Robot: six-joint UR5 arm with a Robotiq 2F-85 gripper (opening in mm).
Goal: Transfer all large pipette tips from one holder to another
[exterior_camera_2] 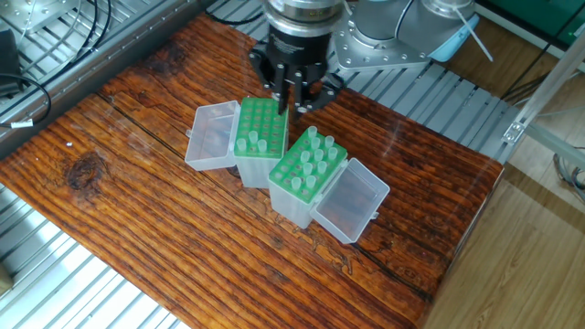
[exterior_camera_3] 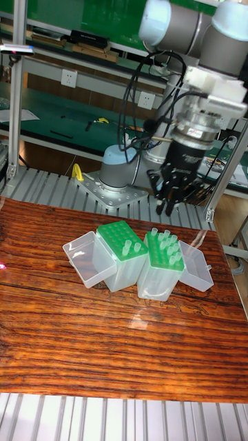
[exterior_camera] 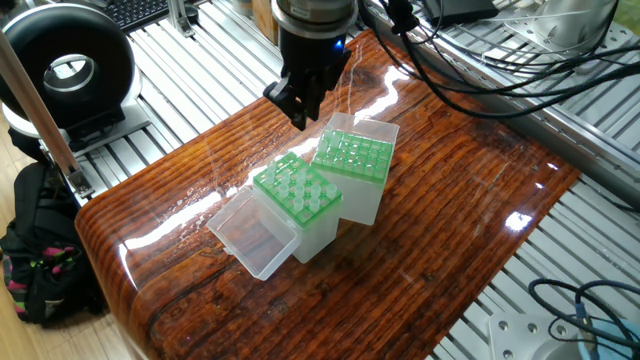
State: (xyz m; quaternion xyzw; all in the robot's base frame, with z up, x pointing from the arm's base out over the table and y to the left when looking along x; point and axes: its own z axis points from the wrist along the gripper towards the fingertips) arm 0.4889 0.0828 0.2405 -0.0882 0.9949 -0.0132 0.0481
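Note:
Two green-topped racks stand side by side on the wooden table. One rack holds several large pipette tips, whitish cones standing upright. The other rack carries three tips at its near edge. My gripper hangs above the fuller rack's far end with its fingers open. They hold nothing.
Each rack has a clear lid folded open to its outer side. Black cables run behind the arm. A round black device sits off the table's end. The robot base stands behind the table.

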